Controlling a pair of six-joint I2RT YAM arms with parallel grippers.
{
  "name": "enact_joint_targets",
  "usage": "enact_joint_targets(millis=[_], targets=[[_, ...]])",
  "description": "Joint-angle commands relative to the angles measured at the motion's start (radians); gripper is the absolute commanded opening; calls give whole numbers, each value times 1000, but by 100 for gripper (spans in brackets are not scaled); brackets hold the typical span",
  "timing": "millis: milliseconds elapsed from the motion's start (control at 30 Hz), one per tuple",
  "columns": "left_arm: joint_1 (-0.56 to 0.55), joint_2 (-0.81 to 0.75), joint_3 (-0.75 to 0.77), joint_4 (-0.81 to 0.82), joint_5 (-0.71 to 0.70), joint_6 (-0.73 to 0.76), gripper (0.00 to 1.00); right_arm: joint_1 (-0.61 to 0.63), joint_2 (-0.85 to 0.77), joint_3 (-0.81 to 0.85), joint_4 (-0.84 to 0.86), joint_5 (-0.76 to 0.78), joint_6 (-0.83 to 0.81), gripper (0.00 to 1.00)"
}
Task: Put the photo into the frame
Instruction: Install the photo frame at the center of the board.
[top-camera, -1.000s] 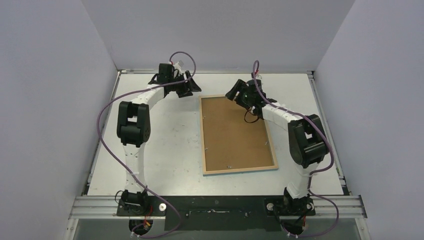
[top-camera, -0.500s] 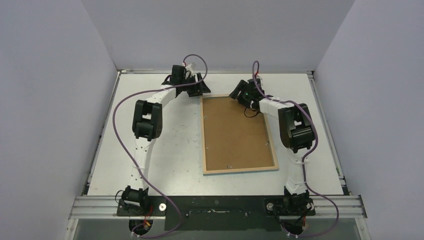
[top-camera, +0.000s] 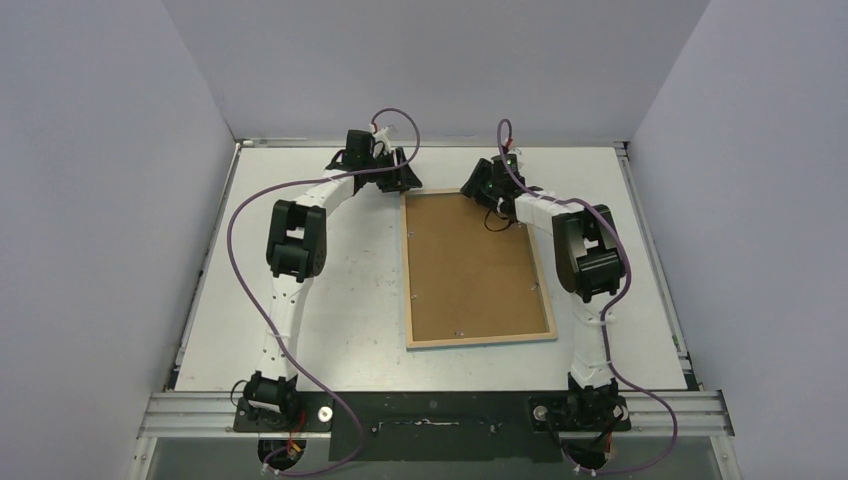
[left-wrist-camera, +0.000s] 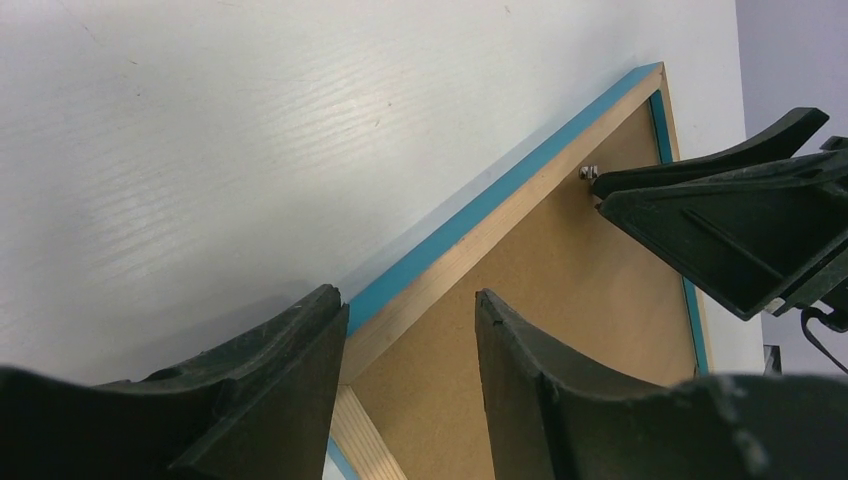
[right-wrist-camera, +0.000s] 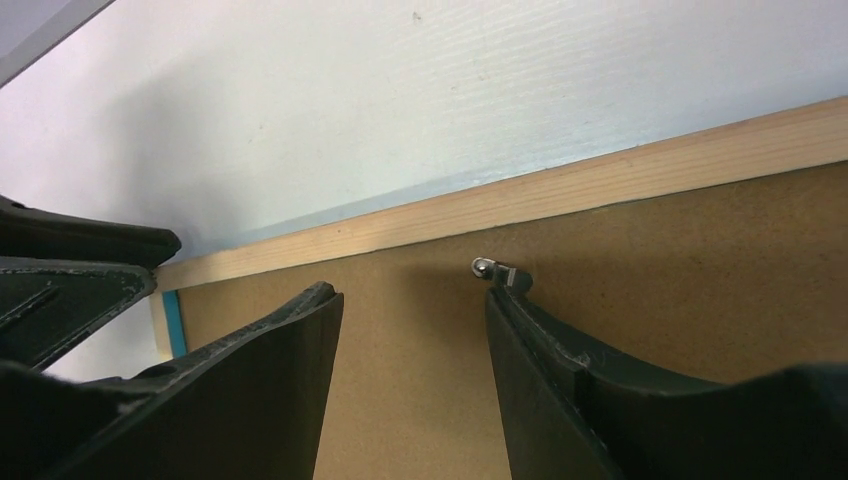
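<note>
The frame (top-camera: 480, 340) is being opened at the back; left gripper (left-wrist-camera: 410, 302) and right gripper (right-wrist-camera: 410, 295) are held parted and empty at its far edge. Next, the clip (right-wrist-camera: 497, 269) must be swivelled off the backing board (top-camera: 470, 265)

L arm (top-camera: 300, 235), R arm (top-camera: 585, 250) swung in to frame (top-camera: 481, 339) far corners

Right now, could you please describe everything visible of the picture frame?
The picture frame lies face down on the white table: thin light-wood rails, bright blue front edge showing, brown backing board inside with small metal tabs. The left gripper straddles its far left corner; the right gripper is above its far rail.
</note>
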Motion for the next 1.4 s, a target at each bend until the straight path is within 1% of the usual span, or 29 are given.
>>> enact_joint_targets(millis=[0,133,300,500,633,700,767,867,967,1067,1133,1200,1233,1367], targets=[[-2,11,0,-28,-1,32,47,-6,17,31,-85,99,-104,56],[-1,13,0,-37,-7,36,47,-6,35,44,-82,100,-157,57],[-2,19,0,-44,4,35,46,-7,79,87,-62,18,-163,57],[-2,24,3,-46,10,32,46,2,55,71,-51,13,-141,57],[-2,29,7,-46,16,28,46,1,60,70,-51,5,-142,59],[-2,28,7,-46,19,26,46,1,57,59,-8,-12,-152,61],[-1,29,7,-48,21,25,46,-1,35,39,17,-17,-160,62],[2,30,7,-49,19,21,45,-3,-18,15,23,14,-164,64],[7,31,7,-54,6,10,44,3,-75,25,-35,91,-164,69],[15,33,9,-66,-13,3,43,16,-108,43,-124,125,-166,71],[19,35,10,-66,-14,-2,42,24,-118,41,-143,126,-159,71],[18,37,9,-70,-15,-3,42,25,-111,33,-145,93,-132,70],[19,36,8,-70,-16,-3,42,25,-101,29,-143,66,-117,68],[19,35,7,-73,-15,-2,42,28,-72,26,-133,42,-75,60]])
